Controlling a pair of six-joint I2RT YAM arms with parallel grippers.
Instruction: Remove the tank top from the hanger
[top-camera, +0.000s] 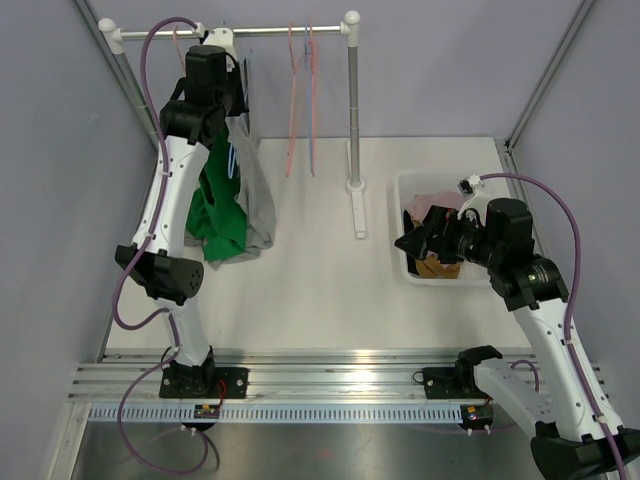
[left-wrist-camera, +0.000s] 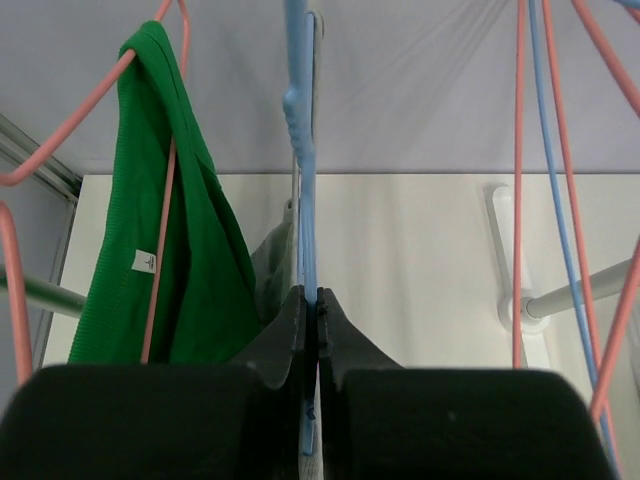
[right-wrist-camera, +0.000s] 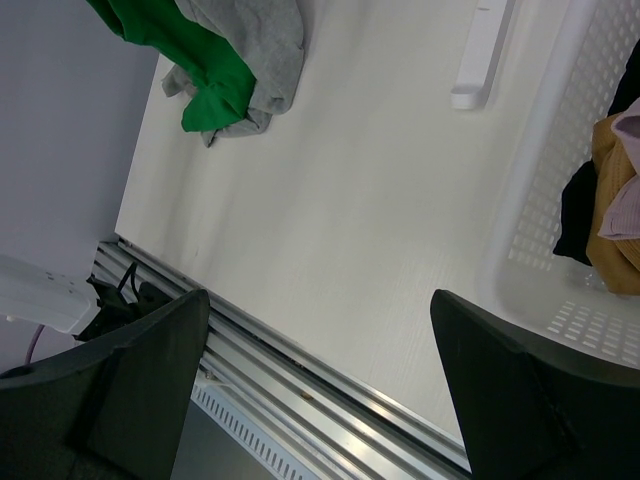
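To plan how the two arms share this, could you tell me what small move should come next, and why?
Probably bring the right end effector across toward the green tank top and grey garment. It is open and empty by the basket, while the left end effector is shut on the blue hanger.

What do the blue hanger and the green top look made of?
Blue hanger: probably plastic, smooth with a slight sheen and moulded ridges. Green top: knit fabric, matte, with fine ribbing, a small sewn-in label and a soft drape.
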